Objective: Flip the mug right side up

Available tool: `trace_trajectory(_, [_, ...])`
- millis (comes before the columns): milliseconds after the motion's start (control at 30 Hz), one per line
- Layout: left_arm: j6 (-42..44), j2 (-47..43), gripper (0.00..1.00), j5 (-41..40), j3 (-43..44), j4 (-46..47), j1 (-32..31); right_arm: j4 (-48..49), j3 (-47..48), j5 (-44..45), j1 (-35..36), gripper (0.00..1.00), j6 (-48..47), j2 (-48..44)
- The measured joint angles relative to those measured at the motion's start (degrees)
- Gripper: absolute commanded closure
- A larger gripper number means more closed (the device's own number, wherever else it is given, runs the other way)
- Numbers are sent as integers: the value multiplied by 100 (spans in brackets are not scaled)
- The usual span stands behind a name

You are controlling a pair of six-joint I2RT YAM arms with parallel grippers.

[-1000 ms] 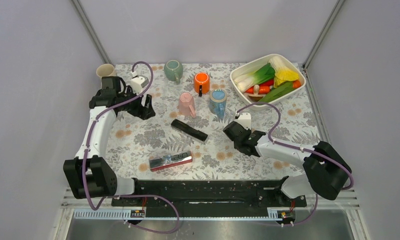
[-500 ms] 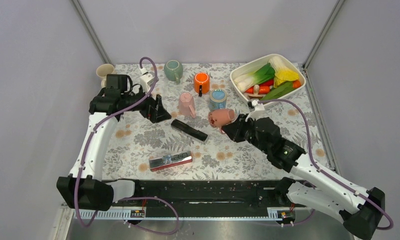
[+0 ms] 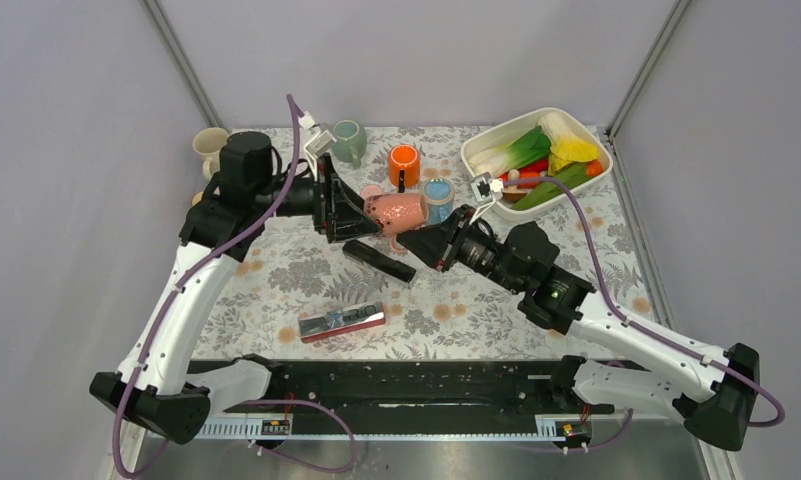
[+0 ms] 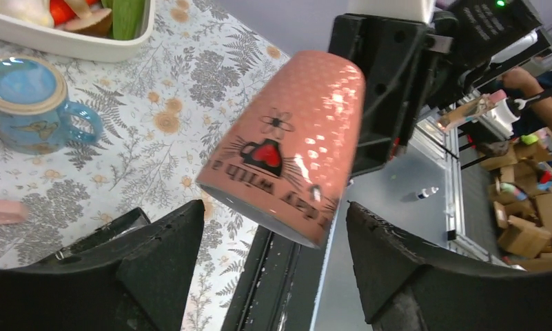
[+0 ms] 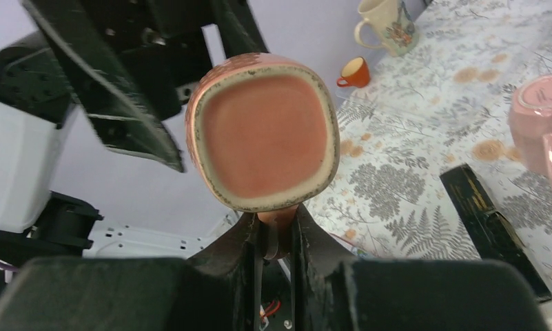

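A salmon-pink mug (image 3: 396, 210) with a heart print hangs on its side above the table between the two arms. My right gripper (image 3: 431, 243) is shut on its handle; in the right wrist view the mug's base (image 5: 262, 131) faces the camera and the handle sits between the gripper's (image 5: 276, 221) fingers. My left gripper (image 3: 348, 208) is open. In the left wrist view the mug (image 4: 287, 145) points its rim toward me, and the left gripper (image 4: 273, 207) has its jaws standing either side of the rim, with a gap showing on each side.
On the flowered cloth stand a pink mug (image 5: 542, 124), a blue mug (image 3: 437, 197), an orange mug (image 3: 403, 163), a green mug (image 3: 347, 140) and a cream mug (image 3: 211, 145). A white vegetable tray (image 3: 481, 150) is at the back right. A black bar (image 3: 378, 260) and a red-silver box (image 3: 341, 322) lie nearer.
My right arm has lifted the salmon mug and carried it left, on its side. My left arm has swung right, and its open jaws now stand around the rim.
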Motion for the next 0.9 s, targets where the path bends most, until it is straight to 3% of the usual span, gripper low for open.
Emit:
trace_trajectory(133, [-476, 179, 35, 61, -20, 164, -61, 232, 118, 44, 66, 100, 26, 170])
trace_trajectory(167, [-625, 179, 41, 107, -44, 297, -68, 289, 138, 42, 66, 100, 42, 236])
trace_trajectory(300, [-1392, 181, 91, 367, -111, 896, -85, 739, 199, 107, 83, 100, 181, 542])
trace_trajectory(333, [-1626, 192, 100, 527, -125, 1047, -81, 870, 201, 199, 79, 100, 210, 588])
trace_trajectory(367, [-1716, 195, 100, 584, -129, 1198, -90, 925, 201, 234, 74, 100, 286, 623])
trace_trajectory(400, [-1720, 197, 100, 667, -129, 1377, -98, 981, 201, 251, 72, 94, 396, 671])
trace_trajectory(533, [-1425, 227, 100, 588, -37, 1296, -101, 1008, 208, 330, 76, 16, 577, 723])
trace_trajectory(567, [-1281, 258, 100, 452, 26, 1088, -103, 918, 219, 352, 83, 3, 516, 730])
trace_trajectory(700, [-101, 308, 100, -911, 184, 101, -98, 398, 275, 616, 127, 0, 313, 754])
trace_trajectory(900, [1939, 256, 100, -3296, 181, -501, 22, -267, 275, 968, 131, 0, 116, 756])
